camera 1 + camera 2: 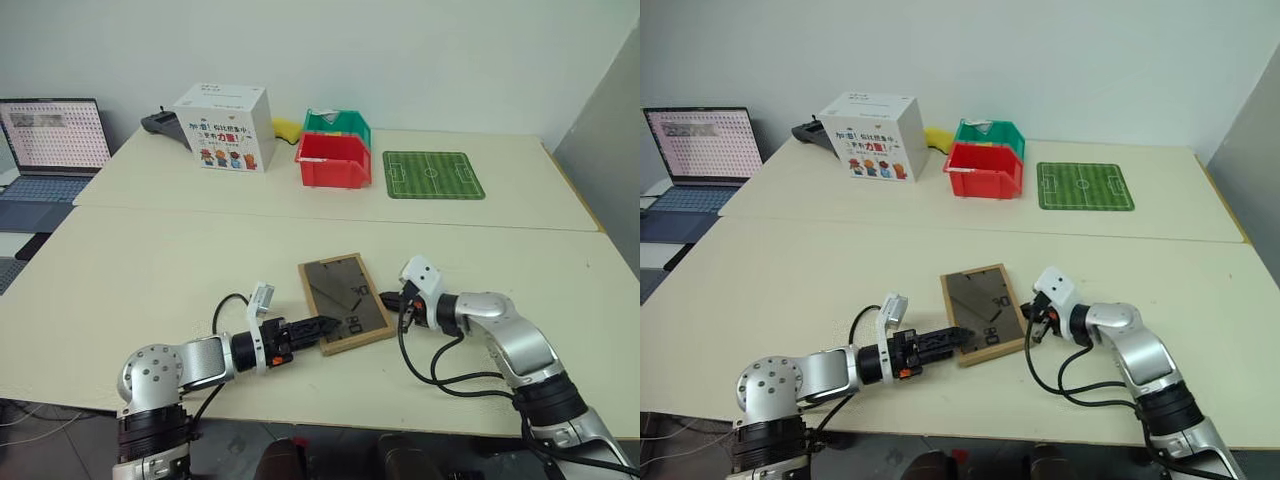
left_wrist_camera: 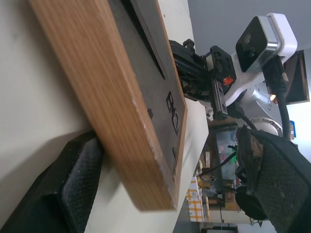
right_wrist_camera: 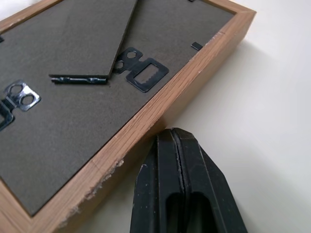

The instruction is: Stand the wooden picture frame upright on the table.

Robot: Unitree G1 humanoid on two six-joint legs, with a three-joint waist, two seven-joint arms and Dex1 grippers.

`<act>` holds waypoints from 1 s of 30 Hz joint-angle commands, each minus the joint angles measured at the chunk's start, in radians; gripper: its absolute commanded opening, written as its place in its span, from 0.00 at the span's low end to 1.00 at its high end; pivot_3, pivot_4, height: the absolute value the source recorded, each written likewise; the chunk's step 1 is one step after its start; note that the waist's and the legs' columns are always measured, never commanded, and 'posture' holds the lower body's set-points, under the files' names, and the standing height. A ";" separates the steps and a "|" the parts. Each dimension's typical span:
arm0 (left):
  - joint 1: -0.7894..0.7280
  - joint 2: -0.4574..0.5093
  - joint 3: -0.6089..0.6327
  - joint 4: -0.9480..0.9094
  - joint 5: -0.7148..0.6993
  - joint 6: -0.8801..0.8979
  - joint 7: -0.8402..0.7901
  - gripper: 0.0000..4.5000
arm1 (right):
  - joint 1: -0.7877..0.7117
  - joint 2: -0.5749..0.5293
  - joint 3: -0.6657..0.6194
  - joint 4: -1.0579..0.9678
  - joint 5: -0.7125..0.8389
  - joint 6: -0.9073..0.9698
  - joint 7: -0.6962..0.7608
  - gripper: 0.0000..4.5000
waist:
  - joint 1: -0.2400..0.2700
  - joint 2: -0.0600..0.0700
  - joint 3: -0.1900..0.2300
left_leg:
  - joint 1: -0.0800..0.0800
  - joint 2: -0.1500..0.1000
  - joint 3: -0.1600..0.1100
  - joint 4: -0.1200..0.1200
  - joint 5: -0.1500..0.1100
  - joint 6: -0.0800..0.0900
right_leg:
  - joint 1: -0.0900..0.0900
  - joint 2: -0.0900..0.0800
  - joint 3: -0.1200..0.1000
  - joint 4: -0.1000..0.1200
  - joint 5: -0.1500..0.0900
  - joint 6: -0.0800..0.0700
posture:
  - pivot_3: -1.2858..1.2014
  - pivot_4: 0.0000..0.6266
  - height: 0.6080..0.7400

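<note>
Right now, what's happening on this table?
The small light-wood picture frame lies face down on the cream table, grey back panel up. The left gripper is open around the frame's near corner. The right gripper is shut, its tips at the frame's right edge. The frame is not yet upright.

The wooden picture frame (image 1: 346, 303) is light oak with a dark grey back (black metal hangers on it). The desk (image 1: 150, 270) is plain cream. Beyond lie a green mat (image 1: 433, 174) with white pitch lines, a red bin (image 1: 334, 160) and a green bin (image 1: 340, 123).
</note>
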 commanded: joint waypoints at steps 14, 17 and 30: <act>-0.002 -0.020 -0.049 0.025 0.057 -0.089 0.032 0.69 | -0.005 0.011 -0.028 -0.058 0.037 0.028 -0.018 0.00 | -0.001 0.000 0.000 | -0.001 0.000 -0.003 0.000 0.000 0.000 | 0.000 0.000 -0.002 -0.001 0.000 0.000 | 0.52 0.24 1.00; -0.014 -0.021 -0.040 0.023 0.049 -0.090 0.033 0.54 | -0.008 0.001 -0.037 -0.064 0.042 0.034 -0.016 0.00 | -0.002 0.000 0.000 | -0.002 0.000 -0.003 0.000 0.000 0.000 | 0.000 0.000 -0.002 -0.002 0.000 0.000 | 0.52 0.24 1.00; -0.160 0.073 0.008 -0.047 -0.045 -0.080 0.002 0.29 | -0.168 -0.137 -0.239 -0.134 0.325 0.271 0.138 0.14 | -0.005 -0.002 0.005 | -0.005 0.001 -0.006 -0.002 0.000 0.000 | -0.001 0.001 -0.005 -0.005 0.000 0.000 | 0.52 0.24 1.00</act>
